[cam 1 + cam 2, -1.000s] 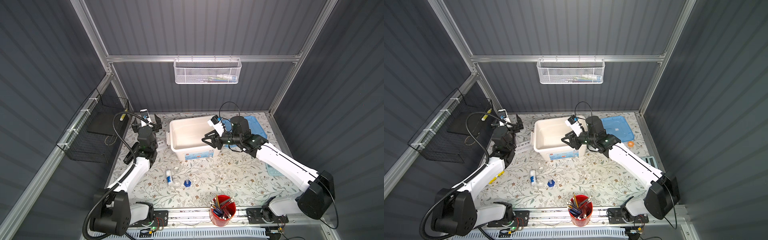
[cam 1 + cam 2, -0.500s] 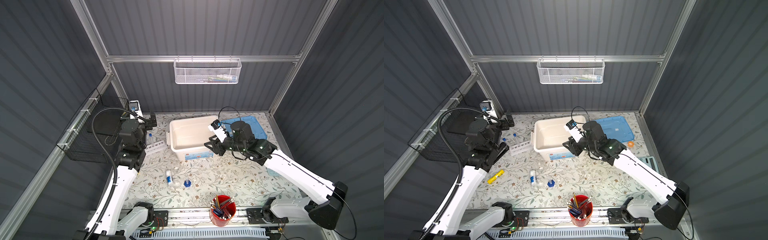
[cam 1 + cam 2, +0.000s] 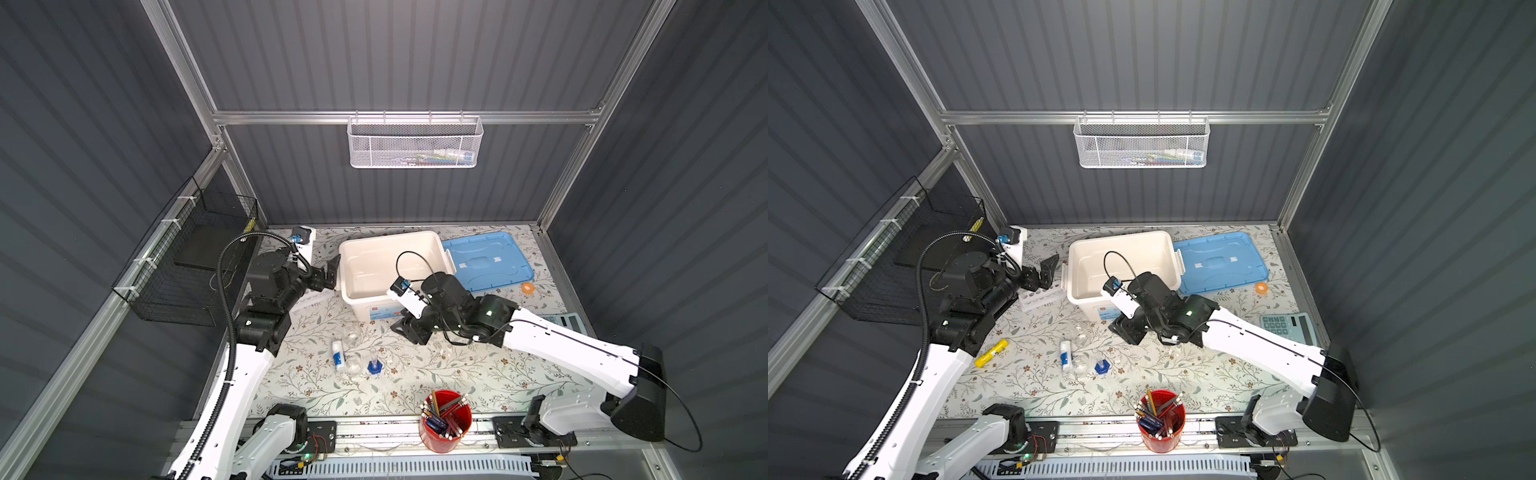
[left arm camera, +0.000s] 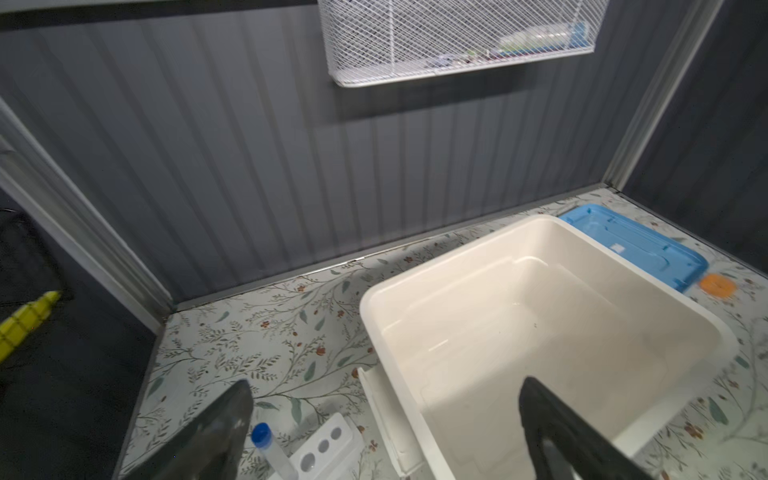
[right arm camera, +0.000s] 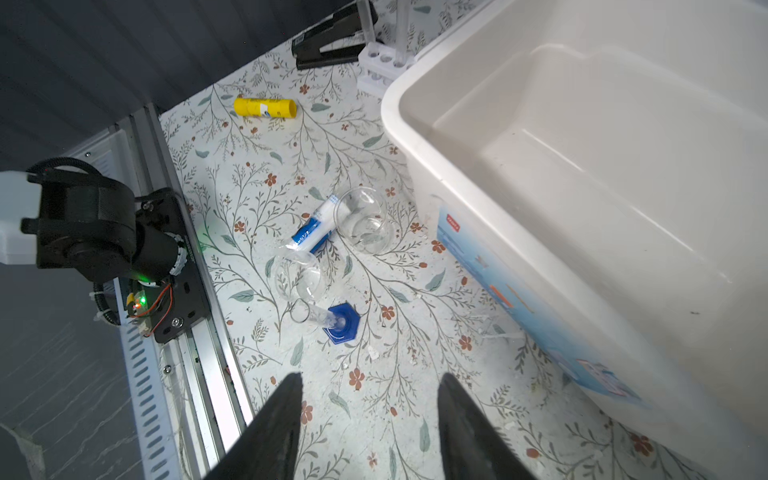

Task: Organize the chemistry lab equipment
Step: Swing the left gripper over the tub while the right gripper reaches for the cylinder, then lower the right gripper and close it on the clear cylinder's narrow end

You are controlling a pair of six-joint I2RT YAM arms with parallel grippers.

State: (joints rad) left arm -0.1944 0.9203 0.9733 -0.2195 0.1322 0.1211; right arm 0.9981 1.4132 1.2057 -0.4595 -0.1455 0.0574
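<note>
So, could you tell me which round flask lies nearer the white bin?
The flask farther from the blue-footed cylinder; the other flask sits right beside that cylinder.

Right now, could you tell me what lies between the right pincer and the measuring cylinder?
Only bare floral table, as the right wrist view shows: nothing stands between the right pincer and the cylinder.
</note>
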